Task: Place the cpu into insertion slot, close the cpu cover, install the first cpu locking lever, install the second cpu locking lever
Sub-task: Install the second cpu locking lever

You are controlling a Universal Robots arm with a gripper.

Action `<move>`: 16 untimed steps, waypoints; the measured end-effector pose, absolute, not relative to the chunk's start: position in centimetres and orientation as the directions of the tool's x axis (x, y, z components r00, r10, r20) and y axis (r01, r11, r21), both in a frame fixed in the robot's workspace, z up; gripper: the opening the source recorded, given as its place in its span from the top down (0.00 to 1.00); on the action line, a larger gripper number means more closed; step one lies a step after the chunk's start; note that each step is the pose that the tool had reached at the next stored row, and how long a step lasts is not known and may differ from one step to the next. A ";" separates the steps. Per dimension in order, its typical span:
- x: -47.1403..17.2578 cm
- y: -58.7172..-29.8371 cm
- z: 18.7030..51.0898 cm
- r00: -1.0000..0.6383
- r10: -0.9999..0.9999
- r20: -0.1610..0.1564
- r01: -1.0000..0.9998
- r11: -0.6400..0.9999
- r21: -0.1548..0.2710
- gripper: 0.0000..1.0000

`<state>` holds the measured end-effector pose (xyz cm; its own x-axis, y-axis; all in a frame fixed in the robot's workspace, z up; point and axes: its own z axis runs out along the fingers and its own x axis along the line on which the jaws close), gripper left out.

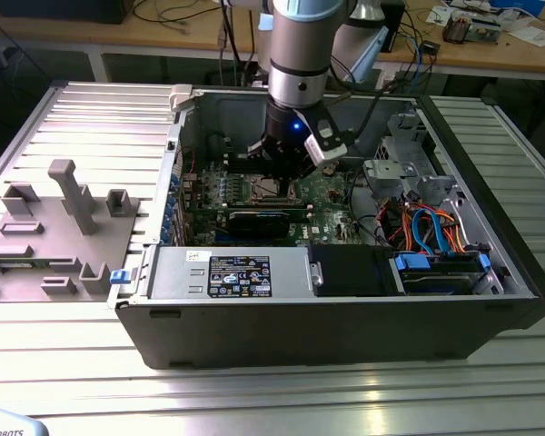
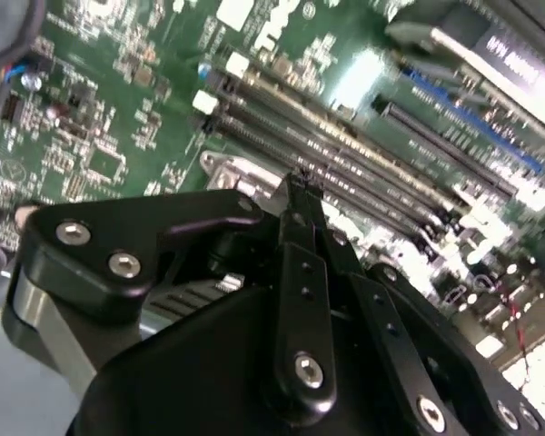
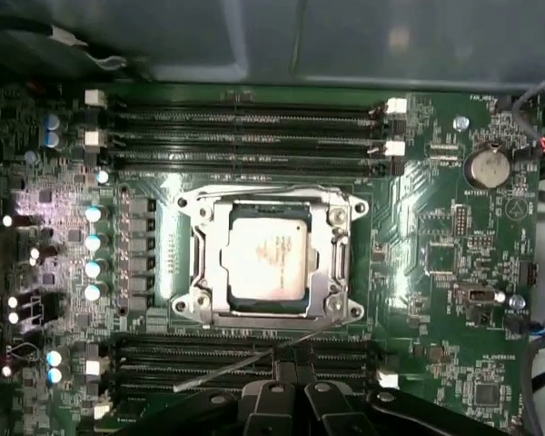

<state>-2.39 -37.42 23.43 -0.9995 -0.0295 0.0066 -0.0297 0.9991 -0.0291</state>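
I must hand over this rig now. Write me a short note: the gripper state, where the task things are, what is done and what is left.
Gripper: fingers closed together at the tips, low over the green circuit board inside the open computer case, next to the socket.
The cpu lies flat in the insertion slot; the cpu cover is down around it.
A thin locking lever sticks out at an angle along the socket edge nearest the gripper, apparently not latched.
Done: cpu placed, cover closed.
Left: that lever at least; whether the other lever is latched I cannot tell.
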 end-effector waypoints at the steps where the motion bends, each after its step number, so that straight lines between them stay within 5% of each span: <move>1: -2.5 -37.5 23.4 -1.000 -0.030 0.006 -0.030 0.999 -0.014 0.89; 5: -3.3 -38.0 23.4 -1.000 -0.030 0.005 -0.030 0.999 0.035 0.89; 16: -6.9 -38.8 22.0 -1.000 -0.030 0.004 -0.030 0.998 0.049 0.89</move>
